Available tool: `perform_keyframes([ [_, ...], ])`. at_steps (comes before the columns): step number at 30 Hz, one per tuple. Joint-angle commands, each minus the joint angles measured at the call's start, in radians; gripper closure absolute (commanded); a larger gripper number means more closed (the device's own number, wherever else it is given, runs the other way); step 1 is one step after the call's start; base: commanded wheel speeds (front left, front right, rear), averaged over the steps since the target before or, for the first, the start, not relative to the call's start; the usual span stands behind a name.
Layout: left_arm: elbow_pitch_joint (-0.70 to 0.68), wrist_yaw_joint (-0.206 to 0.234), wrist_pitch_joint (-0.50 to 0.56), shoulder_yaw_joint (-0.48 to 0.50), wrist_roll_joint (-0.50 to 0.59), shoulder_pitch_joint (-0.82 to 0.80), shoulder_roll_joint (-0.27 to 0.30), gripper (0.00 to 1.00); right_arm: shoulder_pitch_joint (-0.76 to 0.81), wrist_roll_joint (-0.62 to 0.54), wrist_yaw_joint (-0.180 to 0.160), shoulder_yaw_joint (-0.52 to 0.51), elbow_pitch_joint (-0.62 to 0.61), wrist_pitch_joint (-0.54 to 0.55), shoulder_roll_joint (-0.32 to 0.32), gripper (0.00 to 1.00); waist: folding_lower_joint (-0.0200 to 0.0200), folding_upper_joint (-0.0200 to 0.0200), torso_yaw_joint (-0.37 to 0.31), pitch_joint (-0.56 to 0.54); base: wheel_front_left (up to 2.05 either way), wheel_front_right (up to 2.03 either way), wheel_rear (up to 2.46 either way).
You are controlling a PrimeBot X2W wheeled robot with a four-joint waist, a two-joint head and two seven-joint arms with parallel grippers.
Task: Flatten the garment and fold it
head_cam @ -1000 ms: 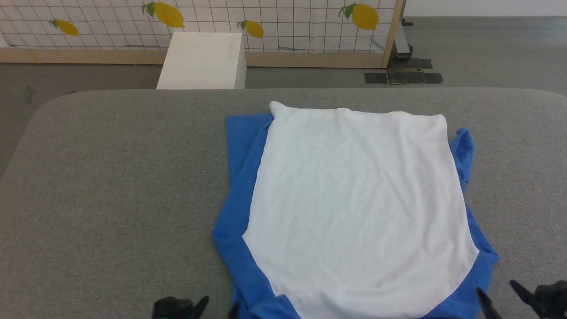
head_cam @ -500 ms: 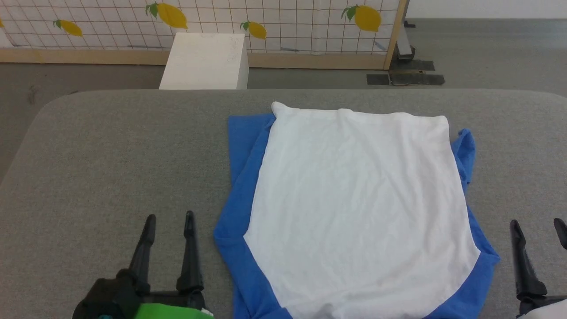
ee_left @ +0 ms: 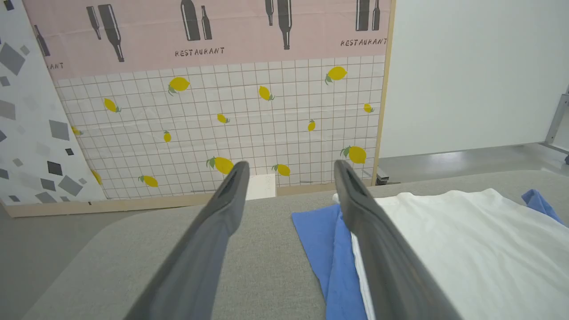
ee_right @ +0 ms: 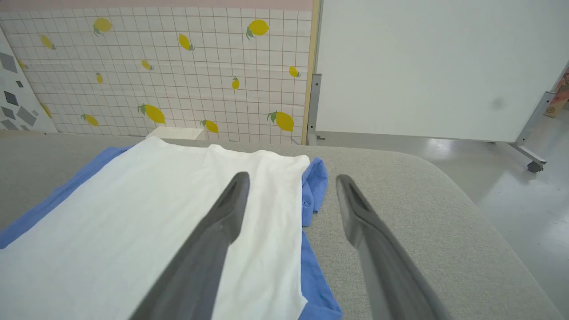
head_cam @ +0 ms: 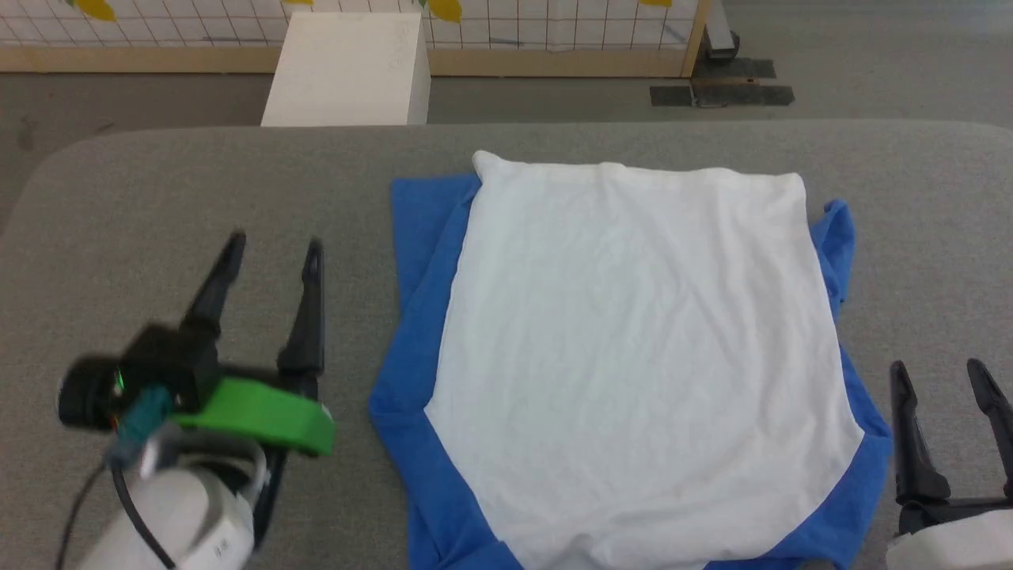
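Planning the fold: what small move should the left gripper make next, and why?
Probably ease the left gripper toward the near blue edge of the garment: it lies mostly flat on the table, and this gripper is open, empty, just beside it.

The garment (head_cam: pixel 641 356), white body uppermost with blue sleeves tucked beneath its sides, lies flat on the grey surface (head_cam: pixel 198 190).

The left gripper (head_cam: pixel 275 241) now reaches well forward beside the shirt (head_cam: pixel 633 356), and the right gripper (head_cam: pixel 936 367) is lower down its other side.
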Motion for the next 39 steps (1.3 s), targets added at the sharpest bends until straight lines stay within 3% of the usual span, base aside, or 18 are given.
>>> perform_keyframes([
  [1, 0.013, -0.026, 0.040, 0.009, -0.002, -0.080, 0.021, 0.00, -0.030, 0.001, -0.002, 0.009, 0.000, -0.008, 0.002, 0.00, 0.0000, 0.0000, -0.004, 0.072, 0.00, 0.00, 0.00],
  [6, 0.122, -0.142, 0.221, 0.014, -0.052, -0.371, 0.075, 0.00, -0.091, 0.010, -0.002, 0.032, 0.002, -0.019, -0.013, 0.00, 0.0000, 0.0000, -0.022, 0.175, 0.00, 0.00, 0.00],
  [16, 0.394, -0.276, 0.477, -0.041, -0.114, -0.726, 0.072, 0.00, -0.178, 0.030, -0.002, 0.059, 0.024, -0.033, -0.041, 0.00, 0.0000, 0.0000, -0.083, 0.342, 0.00, 0.00, 0.00],
  [26, 0.518, -0.303, 0.540, -0.080, -0.112, -0.790, 0.067, 0.00, -0.222, 0.041, -0.002, 0.075, 0.046, -0.038, -0.060, 0.00, 0.0000, 0.0000, -0.137, 0.433, 0.00, 0.00, 0.00],
  [35, 0.588, -0.305, 0.570, -0.092, -0.112, -0.774, 0.095, 0.00, -0.247, 0.048, -0.002, 0.076, 0.055, -0.041, -0.072, 0.00, 0.0000, 0.0000, -0.175, 0.484, 0.00, 0.00, 0.00],
  [36, 0.596, -0.309, 0.575, -0.098, -0.108, -0.767, 0.102, 0.18, -0.251, 0.050, -0.002, 0.076, 0.057, -0.041, -0.073, 0.00, 0.0000, 0.0000, -0.179, 0.489, 0.00, 0.00, 0.00],
  [37, 0.602, -0.314, 0.579, -0.105, -0.106, -0.762, 0.107, 0.93, -0.254, 0.051, -0.002, 0.075, 0.058, -0.042, -0.074, 0.00, 0.0000, 0.0000, -0.181, 0.492, 0.00, 0.00, 0.00],
  [38, 0.608, -0.316, 0.580, -0.106, -0.107, -0.757, 0.110, 1.00, -0.257, 0.052, -0.002, 0.074, 0.059, -0.043, -0.074, 0.00, 0.0000, 0.0000, -0.183, 0.494, 0.00, 0.00, 0.00],
  [39, 0.612, -0.314, 0.577, -0.103, -0.112, -0.753, 0.110, 1.00, -0.259, 0.052, -0.002, 0.073, 0.060, -0.044, -0.074, 0.00, 0.0000, 0.0000, -0.184, 0.495, 0.00, 0.00, 0.00],
])
